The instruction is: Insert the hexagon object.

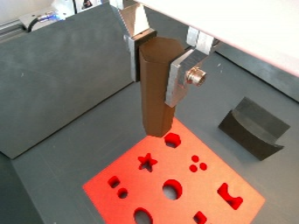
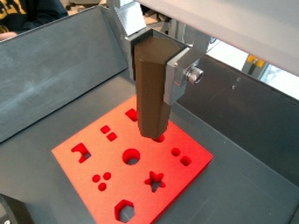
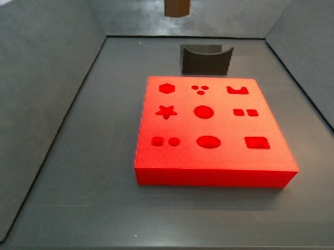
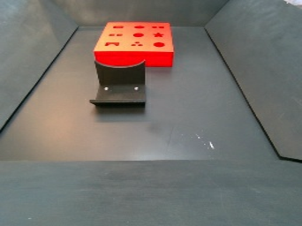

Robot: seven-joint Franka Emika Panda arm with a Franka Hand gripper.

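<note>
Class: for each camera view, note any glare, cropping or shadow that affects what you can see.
Both wrist views: gripper holds the brown peg, sharp; pale overexposed band at the frame edge. A side view: peg cropped, red block evenly lit. A side view: small glare specks on the floor.

Gripper: flat silver plates, one round, perhaps knurled, screw.
</note>
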